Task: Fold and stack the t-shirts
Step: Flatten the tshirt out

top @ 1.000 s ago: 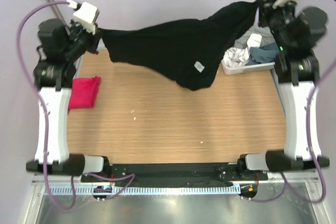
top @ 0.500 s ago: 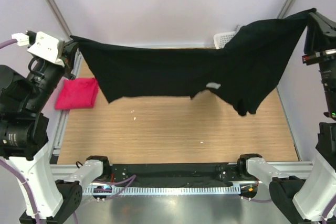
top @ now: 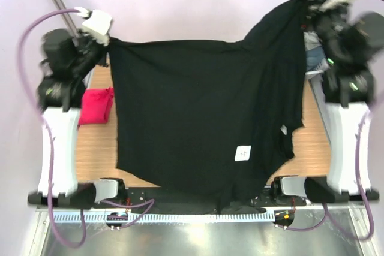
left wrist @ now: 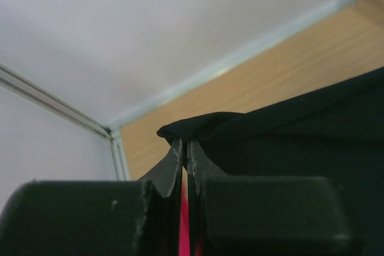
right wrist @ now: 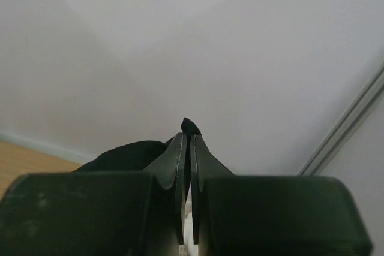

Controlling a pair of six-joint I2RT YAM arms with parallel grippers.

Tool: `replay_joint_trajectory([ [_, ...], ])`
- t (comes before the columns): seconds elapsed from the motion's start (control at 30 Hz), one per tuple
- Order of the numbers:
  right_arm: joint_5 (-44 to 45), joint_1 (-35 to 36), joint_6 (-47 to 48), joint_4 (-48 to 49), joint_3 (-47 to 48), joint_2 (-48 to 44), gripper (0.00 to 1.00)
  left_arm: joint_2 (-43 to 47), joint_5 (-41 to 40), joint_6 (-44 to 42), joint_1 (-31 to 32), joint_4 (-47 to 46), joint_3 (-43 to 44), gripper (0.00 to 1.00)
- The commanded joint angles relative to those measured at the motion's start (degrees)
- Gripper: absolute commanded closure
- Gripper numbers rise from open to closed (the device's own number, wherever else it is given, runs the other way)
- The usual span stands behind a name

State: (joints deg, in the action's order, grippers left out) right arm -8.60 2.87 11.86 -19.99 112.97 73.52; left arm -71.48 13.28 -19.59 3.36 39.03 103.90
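The large black t-shirt point(top: 198, 112) hangs spread out between both arms and covers most of the table, a white tag point(top: 242, 153) near its lower edge. My left gripper point(top: 108, 41) is shut on its far left corner, also seen in the left wrist view point(left wrist: 187, 142). My right gripper point(top: 303, 1) is shut on its far right corner, also seen in the right wrist view point(right wrist: 187, 136). The pink t-shirt point(top: 96, 105) lies folded at the table's left edge, partly behind the left arm.
The wooden table point(top: 312, 142) shows only at its left and right sides. A bit of the basket's clothes point(top: 313, 55) shows at the far right behind the right arm. The black shirt's hem hangs over the table's near edge point(top: 234, 196).
Both arms have swung back down and in. The black shirt, held high and stretched before, now hangs long toward the near edge and covers the table's middle.
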Motion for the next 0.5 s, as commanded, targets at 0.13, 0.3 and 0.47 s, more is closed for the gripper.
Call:
replay_joint_trajectory([
  [0.13,-1.7,0.6,0.1,8.6,-4.7,17.5,0.99,-14.1,-0.3,-3.8,-0.2,-8.1,-9.1,1.0],
  [0.3,0.2,1.8,2.0,8.8,-2.2,35.0,0.99,-30.1,4.9,-3.3,-3.1,-10.3,-6.0,1.0],
  [0.47,2.9,3.3,5.2,7.2,9.6,49.6,0.99,-45.2,7.4,-2.6,-7.8,-8.3,8.0,1.0],
])
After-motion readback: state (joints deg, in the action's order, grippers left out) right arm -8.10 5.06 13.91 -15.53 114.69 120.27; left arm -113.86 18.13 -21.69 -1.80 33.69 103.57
